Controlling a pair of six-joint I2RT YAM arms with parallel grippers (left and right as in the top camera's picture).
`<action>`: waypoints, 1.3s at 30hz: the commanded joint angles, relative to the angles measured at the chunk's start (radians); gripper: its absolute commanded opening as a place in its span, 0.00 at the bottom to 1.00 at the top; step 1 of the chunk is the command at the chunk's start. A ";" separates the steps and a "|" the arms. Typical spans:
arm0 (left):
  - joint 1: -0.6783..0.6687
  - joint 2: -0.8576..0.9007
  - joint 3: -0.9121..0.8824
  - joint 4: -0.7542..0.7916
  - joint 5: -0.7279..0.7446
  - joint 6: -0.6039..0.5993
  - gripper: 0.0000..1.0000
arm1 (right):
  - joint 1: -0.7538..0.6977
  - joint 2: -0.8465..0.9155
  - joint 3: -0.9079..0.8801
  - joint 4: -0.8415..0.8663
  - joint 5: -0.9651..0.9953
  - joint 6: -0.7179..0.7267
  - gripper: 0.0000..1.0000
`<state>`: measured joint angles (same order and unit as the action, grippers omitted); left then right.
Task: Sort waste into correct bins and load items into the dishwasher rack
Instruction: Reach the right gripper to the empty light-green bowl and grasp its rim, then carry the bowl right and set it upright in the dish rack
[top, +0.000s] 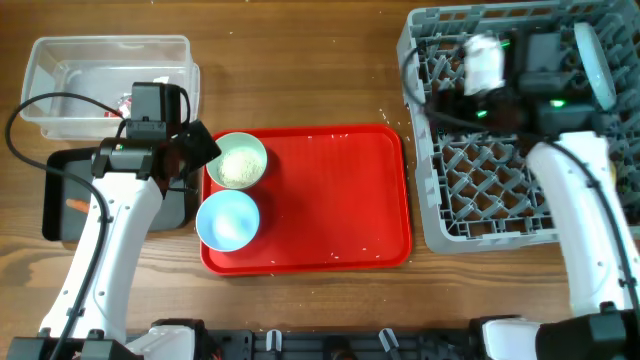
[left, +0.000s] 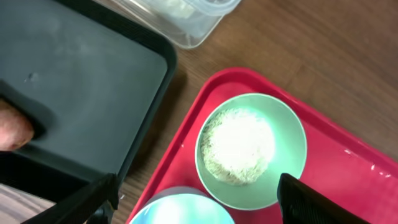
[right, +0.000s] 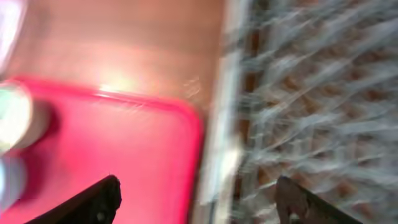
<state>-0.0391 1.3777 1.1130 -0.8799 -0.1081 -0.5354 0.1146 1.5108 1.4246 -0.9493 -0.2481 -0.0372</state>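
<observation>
A pale green bowl (top: 241, 160) holding white rice (left: 238, 145) and an empty pale blue bowl (top: 228, 220) stand at the left end of the red tray (top: 320, 200). My left gripper (top: 203, 156) is open and empty, hovering over the tray's left edge beside the bowls. The black tray (top: 58, 215) holds a rounded brownish lump. The clear tub (top: 105, 70) holds the red wrapper (top: 125, 103). My right gripper (right: 196, 199) is open and empty over the left wall of the grey rack (top: 480, 185). The plate (top: 600, 65) stands in the rack.
Loose rice grains lie scattered on the red tray and on the wood near the rack. The right wrist view is blurred and shows the tray's right edge (right: 193, 134) beside the rack wall (right: 224, 143). The cup and spoon do not show.
</observation>
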 joint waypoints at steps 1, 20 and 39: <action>0.006 -0.009 0.006 -0.035 -0.044 0.005 0.82 | 0.200 -0.003 -0.034 -0.050 -0.069 0.163 0.81; 0.470 -0.009 0.006 -0.109 0.153 0.001 0.93 | 0.779 0.536 -0.043 0.319 -0.138 0.657 0.63; 0.470 -0.009 0.006 -0.109 0.153 0.001 0.94 | 0.526 0.153 -0.030 0.116 0.607 0.528 0.04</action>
<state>0.4255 1.3777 1.1133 -0.9882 0.0326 -0.5358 0.7055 1.8019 1.3933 -0.8066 0.0288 0.6029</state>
